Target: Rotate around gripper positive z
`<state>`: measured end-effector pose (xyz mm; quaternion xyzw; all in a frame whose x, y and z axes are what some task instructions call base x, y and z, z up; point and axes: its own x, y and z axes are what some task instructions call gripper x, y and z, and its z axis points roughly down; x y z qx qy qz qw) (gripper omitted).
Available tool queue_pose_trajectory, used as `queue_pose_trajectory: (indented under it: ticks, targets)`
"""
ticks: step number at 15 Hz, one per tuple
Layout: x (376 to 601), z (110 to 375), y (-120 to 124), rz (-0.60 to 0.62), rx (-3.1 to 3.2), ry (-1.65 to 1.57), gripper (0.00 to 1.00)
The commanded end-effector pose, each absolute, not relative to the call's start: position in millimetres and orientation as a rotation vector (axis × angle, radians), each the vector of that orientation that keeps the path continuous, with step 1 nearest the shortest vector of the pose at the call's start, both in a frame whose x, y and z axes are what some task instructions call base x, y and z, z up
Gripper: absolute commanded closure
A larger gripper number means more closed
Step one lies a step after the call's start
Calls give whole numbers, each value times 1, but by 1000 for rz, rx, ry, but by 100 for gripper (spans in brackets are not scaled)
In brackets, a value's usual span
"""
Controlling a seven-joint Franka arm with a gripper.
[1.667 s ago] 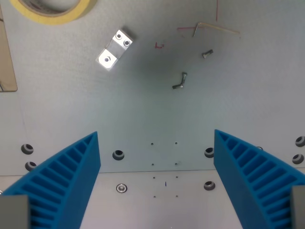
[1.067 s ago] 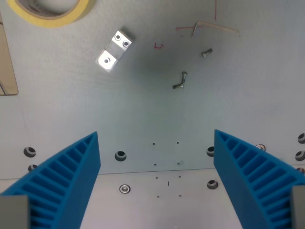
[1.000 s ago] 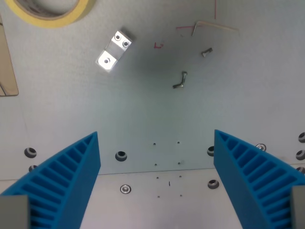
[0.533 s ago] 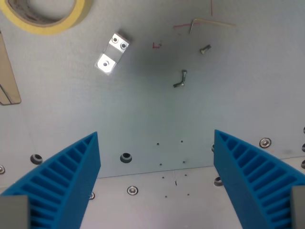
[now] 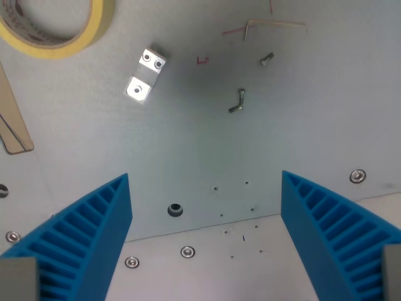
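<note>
The end effector (image 5: 207, 238) hangs wide open and empty above the tabletop (image 5: 188, 150). Turning off-axis could sweep a finger into the bracket (image 5: 145, 76).

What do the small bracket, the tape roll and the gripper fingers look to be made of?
Bracket: bright bare metal, likely aluminium, with glare. Tape roll: matte yellowish paper, probably masking tape. Fingers: matte blue ribbed plastic, possibly printed.

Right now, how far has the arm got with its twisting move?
Partly done: against the earlier wrist view, everything on the metal plate now sits tilted, the seam slanting where it ran level. In hand: the gripper is open and empty, above the tape roll, bracket and screws. How much turning remains, I cannot tell.
</note>
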<state>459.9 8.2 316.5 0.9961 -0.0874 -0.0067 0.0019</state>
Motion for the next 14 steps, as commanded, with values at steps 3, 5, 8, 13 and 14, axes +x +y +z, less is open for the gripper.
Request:
queue_pose_trajectory:
  ticks: [3, 5, 8, 13, 14]
  targets:
    - [460, 320, 8, -9, 3086, -565, 0]
    - [460, 320, 8, -9, 3078, -606, 0]
    - [460, 320, 8, -9, 3065, -668, 0]
    - [460, 320, 8, -9, 3041, -769, 0]
    - [460, 320, 8, -9, 3036, -790, 0]
